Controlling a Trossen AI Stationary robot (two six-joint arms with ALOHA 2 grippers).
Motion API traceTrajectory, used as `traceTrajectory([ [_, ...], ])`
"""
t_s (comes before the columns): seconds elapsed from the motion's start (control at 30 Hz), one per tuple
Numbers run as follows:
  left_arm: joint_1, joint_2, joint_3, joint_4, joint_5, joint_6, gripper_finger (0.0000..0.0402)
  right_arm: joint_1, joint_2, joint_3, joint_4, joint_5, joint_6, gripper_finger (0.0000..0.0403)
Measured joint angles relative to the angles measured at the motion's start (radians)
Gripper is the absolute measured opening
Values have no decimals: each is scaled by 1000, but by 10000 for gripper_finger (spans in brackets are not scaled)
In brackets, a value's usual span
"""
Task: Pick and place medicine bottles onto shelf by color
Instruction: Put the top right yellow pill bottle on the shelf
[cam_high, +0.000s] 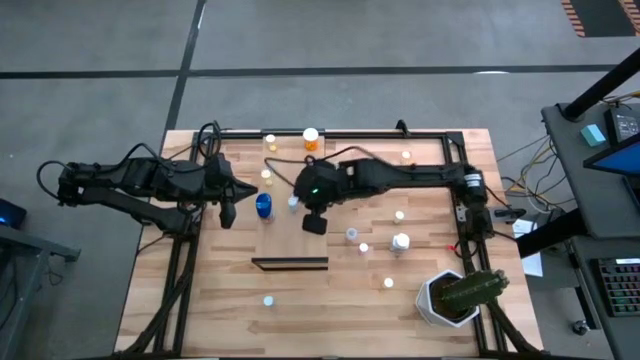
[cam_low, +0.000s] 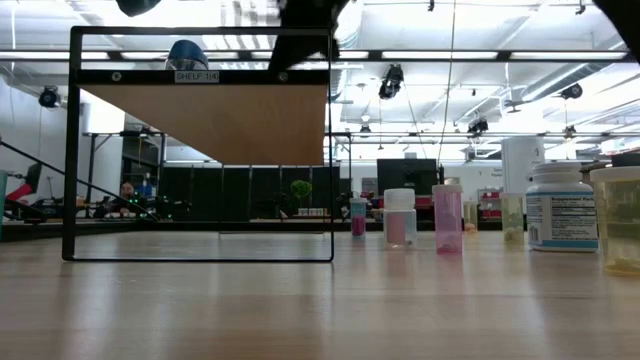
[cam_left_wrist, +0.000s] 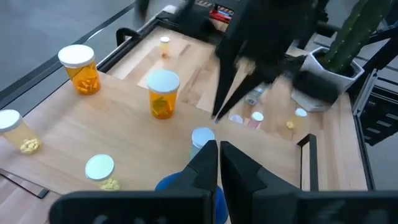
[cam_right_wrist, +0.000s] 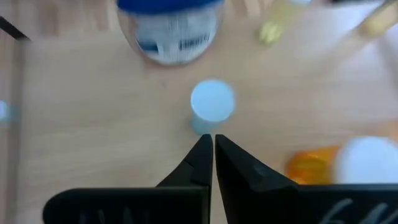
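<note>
My right gripper (cam_right_wrist: 213, 148) is shut and hangs slanting down just short of a small white-capped bottle (cam_right_wrist: 212, 104), which stands upright on the shelf (cam_high: 293, 203). Beyond that bottle stands the fatter blue bottle (cam_right_wrist: 171, 28) (cam_high: 263, 205). My left gripper (cam_left_wrist: 217, 155) is also shut and hovers beside the blue bottle (cam_left_wrist: 177, 185), toward the table's left (cam_high: 228, 208), holding nothing. The shelf (cam_low: 205, 120) shows as a pale board in a black frame, reaching from the table's far edge to about its middle.
Orange bottles (cam_left_wrist: 81, 68) (cam_left_wrist: 163, 93) stand near the far edge. Pink and clear bottles (cam_low: 447, 218) and a larger white one (cam_low: 560, 208) are scattered on the right half. A white pot with a cactus (cam_high: 455, 295) sits at the near right corner. Black rails (cam_high: 180, 260) border the table.
</note>
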Motion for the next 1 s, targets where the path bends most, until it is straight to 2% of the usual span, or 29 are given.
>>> traceTrajectory([
  [0.17, 0, 0, 2, 1, -15, 1, 1, -17, -97, -7, -6, 32, 25, 8],
  [0.4, 0, 0, 24, 77, -42, 87, 1, -131, -186, -32, -35, 163, 148, 8],
  [0.6, 0, -1, 63, 99, -94, 159, 1, -320, -202, -74, -199, 175, 442, 8],
  [0.73, 0, -8, 74, 114, -127, 185, 1, -457, -202, -157, -326, 178, 647, 8],
  [0.87, 0, -12, 76, 113, -148, 187, 1, -564, -200, -287, -350, 178, 755, 9],
  [1.0, 0, -13, 76, 113, -148, 184, 1, -619, -201, -367, -355, 118, 786, 21],
])
